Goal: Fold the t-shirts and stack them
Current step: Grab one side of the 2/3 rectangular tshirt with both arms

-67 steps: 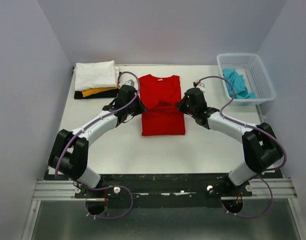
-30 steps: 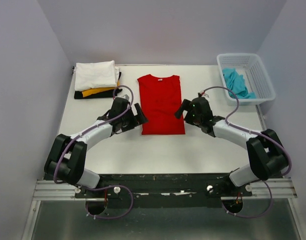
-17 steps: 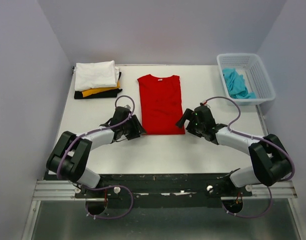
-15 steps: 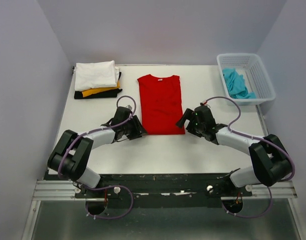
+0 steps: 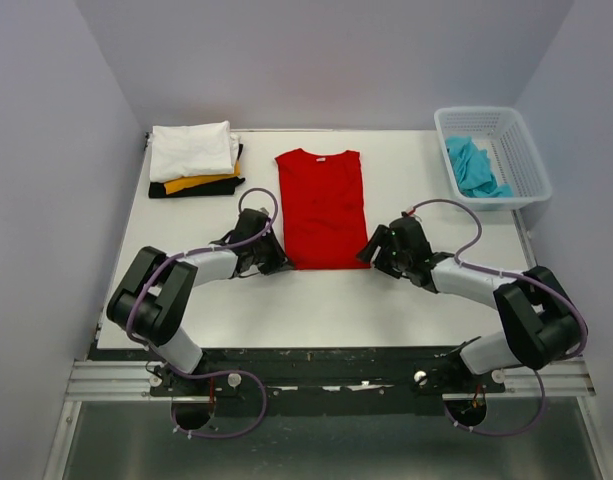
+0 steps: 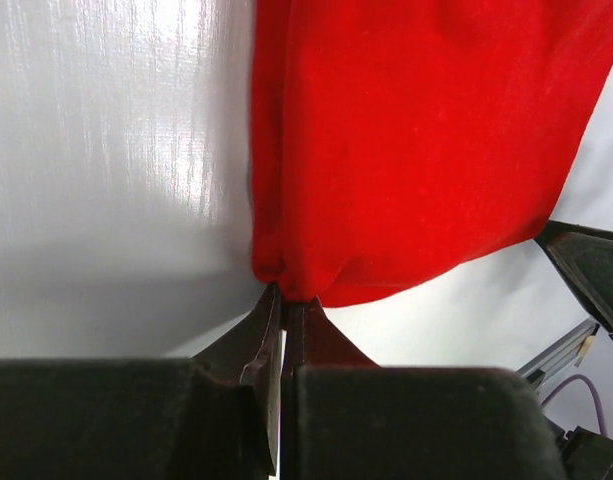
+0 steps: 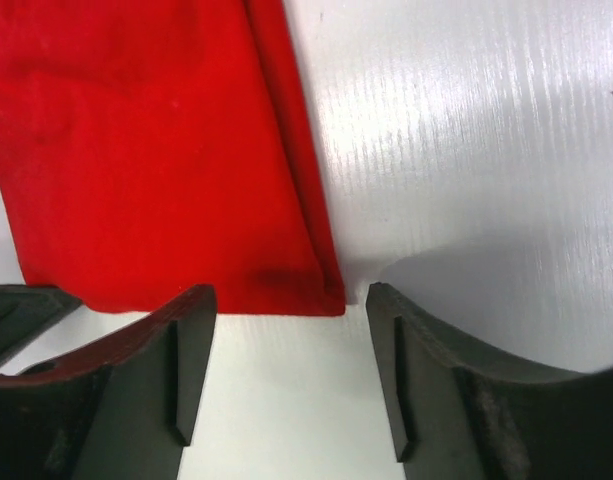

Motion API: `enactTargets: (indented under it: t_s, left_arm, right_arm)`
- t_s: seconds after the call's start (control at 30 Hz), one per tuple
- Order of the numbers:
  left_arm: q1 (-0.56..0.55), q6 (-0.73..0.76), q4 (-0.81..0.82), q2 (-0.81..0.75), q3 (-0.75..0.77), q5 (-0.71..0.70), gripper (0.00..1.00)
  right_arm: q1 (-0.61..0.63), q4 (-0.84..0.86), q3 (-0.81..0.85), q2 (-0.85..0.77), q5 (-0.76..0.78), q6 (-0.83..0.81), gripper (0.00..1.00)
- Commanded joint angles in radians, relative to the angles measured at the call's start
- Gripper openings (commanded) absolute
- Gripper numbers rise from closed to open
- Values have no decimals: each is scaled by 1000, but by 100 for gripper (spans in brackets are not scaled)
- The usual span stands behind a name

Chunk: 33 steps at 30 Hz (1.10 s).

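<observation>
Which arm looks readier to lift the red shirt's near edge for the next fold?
Left. The left tool is shut, pinching the red t-shirt at its near corner; the right tool stands open around the other corner, gripping nothing.

White lattice basket [image 5: 527, 160] far right, white table [image 5: 316, 300]

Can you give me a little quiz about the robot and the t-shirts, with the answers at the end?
1. True or false: the left pincer stands wide open.
2. Which colour is the t-shirt in the basket? A red, B turquoise, C black.
3. Fill in: the top t-shirt of the folded stack is ____.
Key: 1 false, it is shut on a near corner of the red t-shirt. 2 B, the turquoise t-shirt. 3 white, the white t-shirt.
</observation>
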Motion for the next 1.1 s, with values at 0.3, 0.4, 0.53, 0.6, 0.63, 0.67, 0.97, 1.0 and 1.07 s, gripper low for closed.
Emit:
enactTargets:
  t_s: [0.3, 0.4, 0.53, 0.6, 0.63, 0.67, 0.97, 1.0, 1.07]
  left_arm:
    - [-46, -16, 31, -58, -114, -32, 0]
    - [-107, -42, -10, -130, -195, -101, 0]
    - [-213, -134, 0, -255, -352, -163, 0]
    - [-278, -189, 9, -318, -424, -185, 0]
    - [-317, -215, -7, -349, -451, -200, 0]
    - [-354, -248, -29, -373, -468, -217, 0]
    - [-723, -502, -400, -598, -431, -400, 0]
    - [-751, -521, -440, -626, -419, -419, 0]
    - [-789, -526, -489, -683, -392, -456, 0]
  right_arm:
    - [-5, 64, -67, 40, -161, 17, 4]
    - [-4, 47, -143, -19, -197, 15, 1]
    - [17, -7, -248, -128, -268, 1, 1]
    - [24, -66, -285, -188, -314, -27, 1]
    - [25, -117, -299, -220, -349, -43, 1]
    - [30, -150, -312, -249, -378, -48, 1]
    - [67, -559, -344, -695, -413, 5, 1]
    - [68, -590, -344, -745, -416, 8, 1]
    - [68, -621, -343, -812, -426, 14, 1]
